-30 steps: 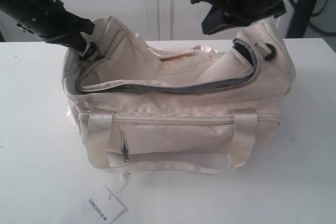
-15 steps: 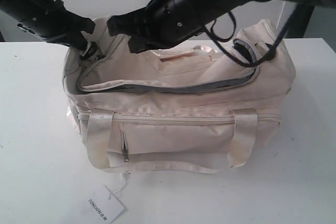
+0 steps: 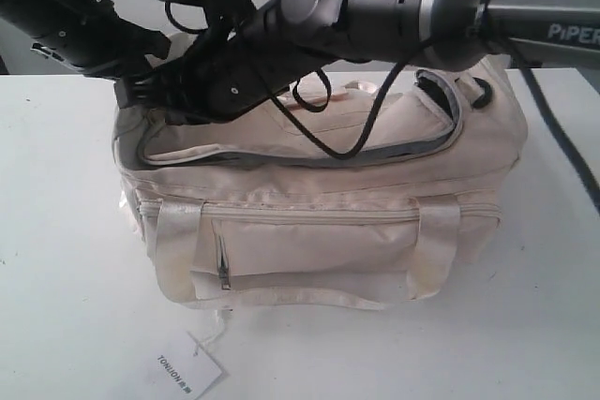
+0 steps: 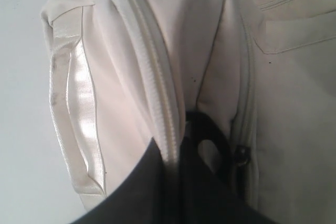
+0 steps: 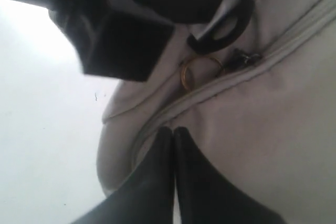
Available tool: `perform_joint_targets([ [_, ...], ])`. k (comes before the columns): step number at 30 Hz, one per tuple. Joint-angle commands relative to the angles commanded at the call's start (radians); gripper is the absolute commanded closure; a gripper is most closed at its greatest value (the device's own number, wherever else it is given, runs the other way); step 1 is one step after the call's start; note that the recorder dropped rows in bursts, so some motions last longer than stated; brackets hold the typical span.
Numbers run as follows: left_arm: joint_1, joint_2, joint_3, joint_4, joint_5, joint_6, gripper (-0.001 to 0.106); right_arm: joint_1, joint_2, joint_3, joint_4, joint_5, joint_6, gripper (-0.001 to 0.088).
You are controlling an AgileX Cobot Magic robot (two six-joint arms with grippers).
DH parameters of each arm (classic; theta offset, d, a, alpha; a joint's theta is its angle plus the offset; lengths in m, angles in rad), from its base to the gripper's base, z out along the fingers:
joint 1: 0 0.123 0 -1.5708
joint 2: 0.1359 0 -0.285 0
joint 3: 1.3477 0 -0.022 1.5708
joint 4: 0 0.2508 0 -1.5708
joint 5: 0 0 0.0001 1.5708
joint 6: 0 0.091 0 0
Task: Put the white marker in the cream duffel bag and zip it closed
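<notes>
The cream duffel bag [image 3: 319, 231] lies on the white table with its curved top zipper open, showing dark lining [image 3: 281, 158]. At the bag's left end my left gripper [image 4: 176, 150] is shut on the bag's zipper edge [image 4: 157, 93]. My right arm reaches across the bag, and my right gripper [image 3: 136, 93] hangs at that same left end. Its fingers are pressed together [image 5: 173, 129] with nothing between them, a short way from the gold ring pull [image 5: 199, 70]. The white marker is not visible in any view.
A white hang tag [image 3: 187, 374] on a string lies on the table [image 3: 56, 231] in front of the bag. The satin handles [image 3: 178, 250] hang down the front side. The right arm's cables droop over the bag's opening [image 3: 361, 133].
My right arm has swung from the bag's right end across to its left end, close beside the left gripper. The left arm and the bag have stayed put.
</notes>
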Motion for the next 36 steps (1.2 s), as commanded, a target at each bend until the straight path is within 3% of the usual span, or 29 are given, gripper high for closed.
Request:
perform_joint_targets([
  [15, 0.0, 0.0, 0.0, -0.016, -0.002, 0.018, 0.105, 0.0, 0.096, 0.002, -0.008, 0.121, 0.002, 0.0868],
  [22, 0.0, 0.0, 0.0, -0.106, -0.002, 0.018, 0.105, 0.0, 0.115, 0.006, -0.029, 0.121, 0.002, 0.0868],
  [31, 0.0, 0.0, 0.0, -0.137, 0.007, 0.018, 0.105, -0.002, 0.127, 0.0, -0.024, 0.122, 0.047, 0.0868],
  [36, 0.043, 0.0, 0.0, -0.225, 0.031, 0.022, 0.105, -0.006, 0.096, 0.0, -0.026, 0.136, 0.071, 0.0868],
])
